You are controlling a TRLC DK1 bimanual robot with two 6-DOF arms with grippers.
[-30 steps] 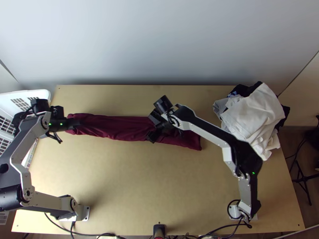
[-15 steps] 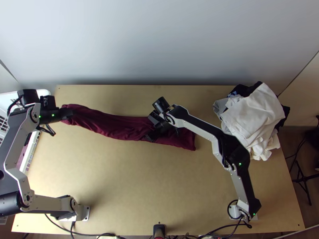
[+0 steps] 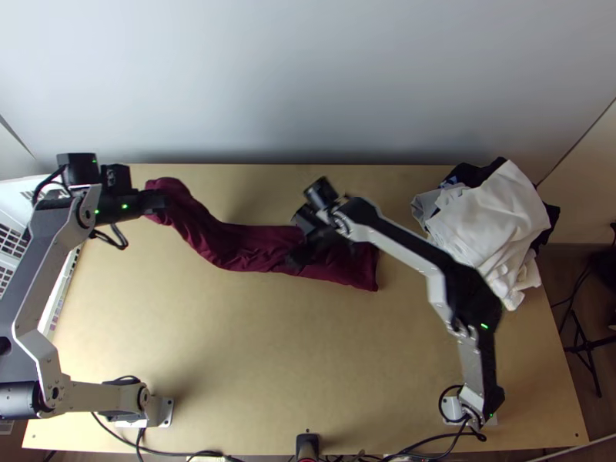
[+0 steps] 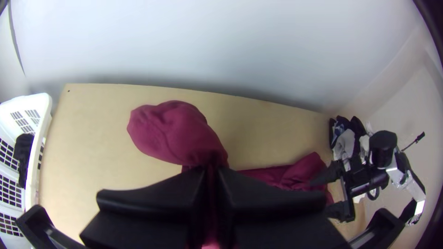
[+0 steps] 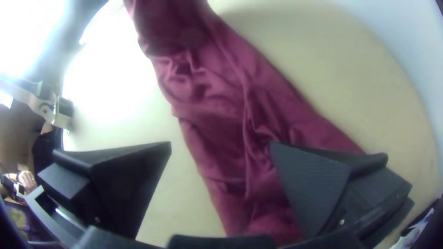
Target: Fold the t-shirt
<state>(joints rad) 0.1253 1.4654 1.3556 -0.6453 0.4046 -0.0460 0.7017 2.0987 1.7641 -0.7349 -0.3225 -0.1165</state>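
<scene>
The maroon t-shirt (image 3: 239, 250) lies as a long narrow strip, its left part curving toward the far edge. At that left end is my left gripper (image 3: 158, 202); in the left wrist view the left gripper (image 4: 211, 177) is shut on the t-shirt (image 4: 177, 131), and a rounded end of cloth bulges beyond its fingers. My right gripper (image 3: 299, 242) is over the strip's right half. Seen from its own wrist, the right gripper (image 5: 220, 146) stands wide open, one finger above bare table and the other over the creased t-shirt (image 5: 221, 101).
A pile of white, grey and dark clothes (image 3: 493, 223) occupies the table's right side. At the left edge, a white basket (image 4: 44, 115) stands beside the table, partly behind the left arm in the top view. Bare wooden table (image 3: 285, 346) stretches in front of the strip.
My left gripper went a little left, then right and toward the far edge, bringing the cloth's end along and bending the strip. The strip's right end slid slightly left. The right gripper shifted slightly.
</scene>
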